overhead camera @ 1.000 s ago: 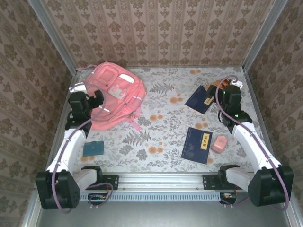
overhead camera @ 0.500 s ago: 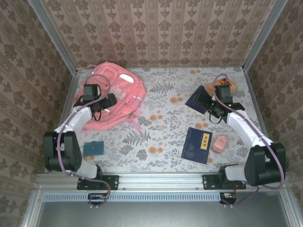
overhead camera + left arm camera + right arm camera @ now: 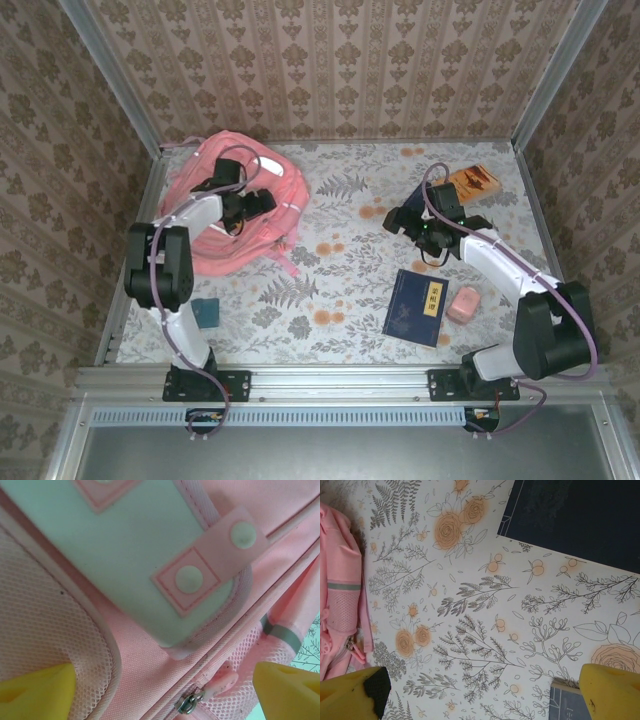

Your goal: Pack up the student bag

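Left gripper (image 3: 252, 203) — jaws spread, grasping nothing — hangs close over the front of the student bag (image 3: 218, 250).

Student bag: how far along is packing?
Done: nothing looks packed yet. In hand: both sets of fingers are empty. The left fingers hang open over the student bag by a zipper pull; the right fingers are open above the table near a navy book. Left: open the bag, then load both navy books, small pink item, orange book and teal item.
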`<state>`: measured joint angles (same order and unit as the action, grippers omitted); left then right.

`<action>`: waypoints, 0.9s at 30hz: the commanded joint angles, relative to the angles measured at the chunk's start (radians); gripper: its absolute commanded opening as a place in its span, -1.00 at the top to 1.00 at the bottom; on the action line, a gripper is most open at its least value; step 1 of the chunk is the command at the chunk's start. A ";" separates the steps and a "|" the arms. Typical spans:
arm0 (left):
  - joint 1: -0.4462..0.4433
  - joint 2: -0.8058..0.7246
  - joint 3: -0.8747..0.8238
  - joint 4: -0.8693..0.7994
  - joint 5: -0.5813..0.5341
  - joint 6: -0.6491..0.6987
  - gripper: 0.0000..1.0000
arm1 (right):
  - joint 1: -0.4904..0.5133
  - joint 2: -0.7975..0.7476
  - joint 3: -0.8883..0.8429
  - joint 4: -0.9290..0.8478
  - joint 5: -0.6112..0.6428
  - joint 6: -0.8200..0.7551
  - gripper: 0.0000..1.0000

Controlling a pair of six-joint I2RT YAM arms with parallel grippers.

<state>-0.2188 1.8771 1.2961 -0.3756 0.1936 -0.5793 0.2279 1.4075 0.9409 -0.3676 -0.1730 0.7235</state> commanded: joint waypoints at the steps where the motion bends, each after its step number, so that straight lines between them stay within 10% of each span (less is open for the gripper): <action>1: -0.087 0.058 0.051 -0.035 0.116 -0.081 -0.81 | 0.010 -0.006 0.021 -0.025 0.010 0.022 -0.97; 14: -0.431 0.137 0.147 0.117 0.294 -0.237 -0.77 | 0.007 -0.064 0.006 -0.099 0.113 -0.002 -0.98; 27: -0.334 -0.131 0.084 -0.118 0.069 -0.012 -0.51 | 0.089 0.004 -0.015 -0.015 -0.033 0.014 -0.81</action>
<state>-0.5747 1.7927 1.4220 -0.3992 0.3511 -0.6708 0.2943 1.3632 0.9394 -0.4053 -0.1600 0.7334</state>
